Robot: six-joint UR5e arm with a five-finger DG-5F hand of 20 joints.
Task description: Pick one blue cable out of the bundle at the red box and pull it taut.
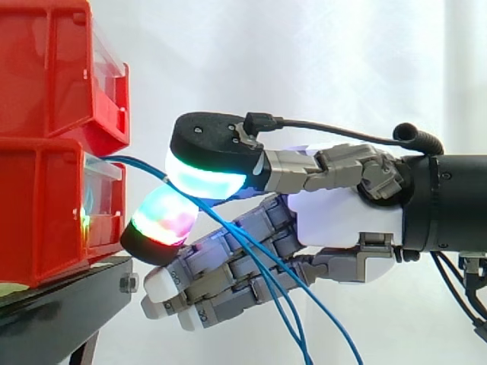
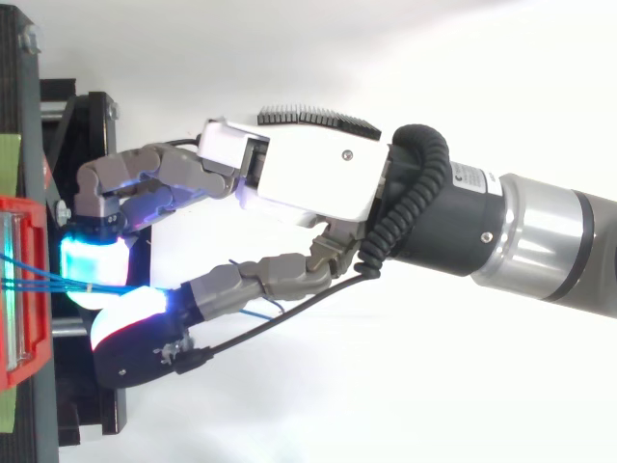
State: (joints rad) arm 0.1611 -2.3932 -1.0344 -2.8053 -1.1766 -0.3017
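My hand (image 1: 342, 217) reaches in level from the right to the front of the lower red box (image 1: 38, 213). Thin blue cables (image 1: 137, 162) come out of the box's opening and run between two glowing pads: an upper green-cyan pad (image 1: 205, 179) and a lower red-magenta one (image 1: 161, 220). The two pads close together on a cable right in front of the box. Past the pinch, blue strands (image 1: 262, 270) sag down to the right across the curled fingers. From above, the cables (image 2: 39, 283) lead from the box (image 2: 14, 289) into the pads of my hand (image 2: 308, 178).
A second red bin (image 1: 53, 68) is stacked on top of the lower box. Both rest on a black stand (image 1: 61, 304) whose edge lies just left of my fingertips. A white curtain hangs behind.
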